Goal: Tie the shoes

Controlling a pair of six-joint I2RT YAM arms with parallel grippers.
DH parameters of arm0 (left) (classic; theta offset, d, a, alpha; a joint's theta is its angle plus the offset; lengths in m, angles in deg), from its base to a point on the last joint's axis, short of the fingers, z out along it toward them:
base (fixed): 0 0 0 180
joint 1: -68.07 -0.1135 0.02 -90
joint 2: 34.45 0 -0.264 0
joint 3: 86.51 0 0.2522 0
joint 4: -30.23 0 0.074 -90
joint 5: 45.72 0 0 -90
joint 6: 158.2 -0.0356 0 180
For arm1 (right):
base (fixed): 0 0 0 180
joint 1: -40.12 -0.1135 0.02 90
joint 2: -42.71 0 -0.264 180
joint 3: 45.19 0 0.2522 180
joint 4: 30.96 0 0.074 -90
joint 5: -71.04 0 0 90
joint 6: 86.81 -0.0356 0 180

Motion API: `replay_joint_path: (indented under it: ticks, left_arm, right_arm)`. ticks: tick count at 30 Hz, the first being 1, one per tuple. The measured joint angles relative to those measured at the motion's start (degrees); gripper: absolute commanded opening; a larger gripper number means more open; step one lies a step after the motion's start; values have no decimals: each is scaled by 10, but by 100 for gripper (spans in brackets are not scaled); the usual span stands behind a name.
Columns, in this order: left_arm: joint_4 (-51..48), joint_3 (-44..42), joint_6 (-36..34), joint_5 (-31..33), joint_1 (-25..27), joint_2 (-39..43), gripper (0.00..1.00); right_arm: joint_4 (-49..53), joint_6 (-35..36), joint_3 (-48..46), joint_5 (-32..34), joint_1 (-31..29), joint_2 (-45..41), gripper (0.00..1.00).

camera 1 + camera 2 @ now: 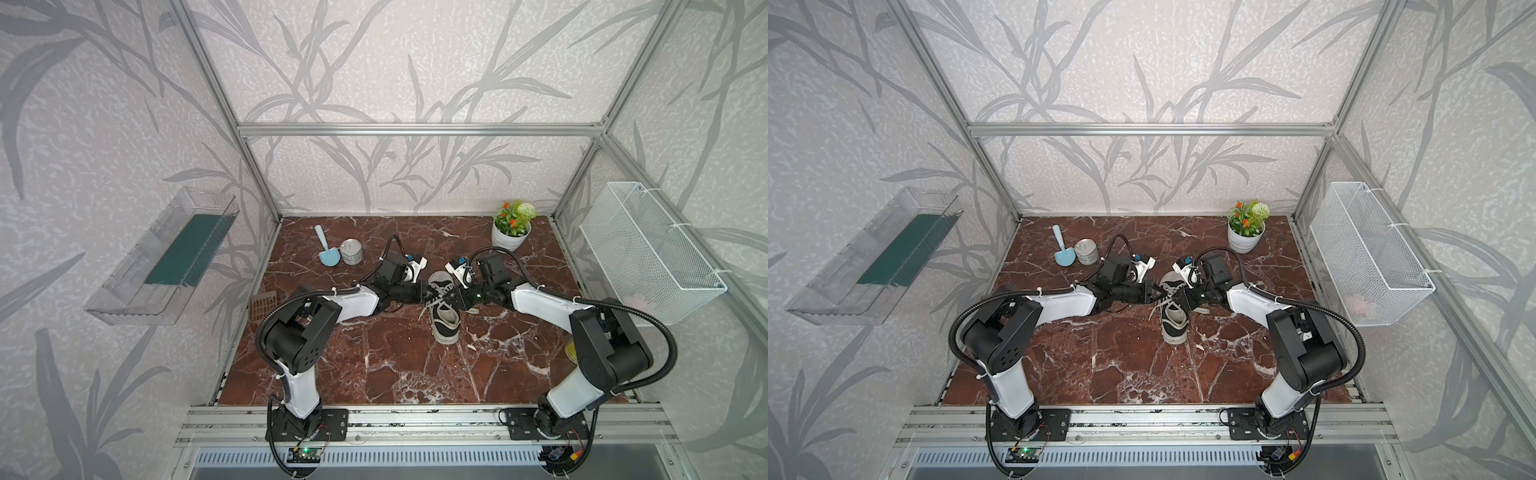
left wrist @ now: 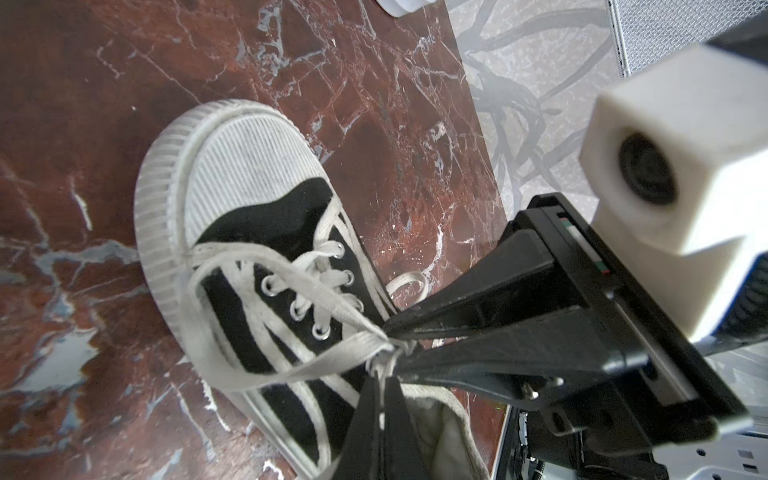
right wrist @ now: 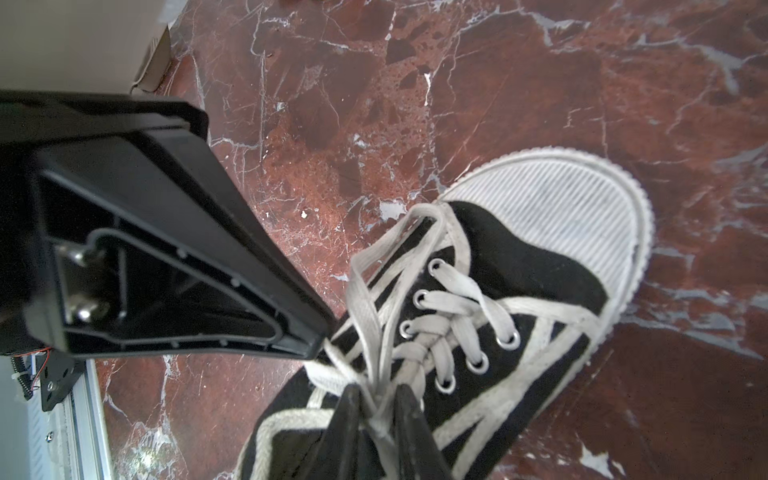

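Observation:
A black canvas shoe point(image 1: 444, 318) point(image 1: 1173, 322) with a white toe cap lies mid-table, toe toward the far edge. Both grippers meet over its throat. In the left wrist view the shoe point(image 2: 249, 166) shows loose white laces point(image 2: 332, 353). My left gripper point(image 2: 382, 384) point(image 1: 432, 296) is shut on a lace strand. My right gripper point(image 2: 392, 338) reaches in beside it. In the right wrist view my right gripper point(image 3: 378, 395) point(image 1: 452, 296) is shut on a bunch of laces point(image 3: 365, 307) above the eyelets of the shoe point(image 3: 519, 257). The left gripper point(image 3: 316, 353) tip sits close by.
A blue scoop point(image 1: 326, 249) and a tin can point(image 1: 351, 251) stand at the back left. A potted plant point(image 1: 511, 230) is at the back right. A brown grid piece point(image 1: 262, 306) lies at the left edge. A wire basket point(image 1: 648, 253) and a clear tray point(image 1: 166, 257) hang on the walls.

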Motion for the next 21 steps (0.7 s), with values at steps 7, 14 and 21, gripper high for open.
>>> replay_joint_path:
  ticks: [7,14,21]
  left_arm:
    - [-3,-25,-7,9,-6,23,0]
    - [-18,-34,-13,12,-18,43,0]
    - [-33,-59,-22,18,-40,72,0]
  right_arm:
    - [1,-1,0,0,-2,0,18]
    - [2,-1,0,0,-2,0,17]
    - [4,-1,0,1,-2,0,17]
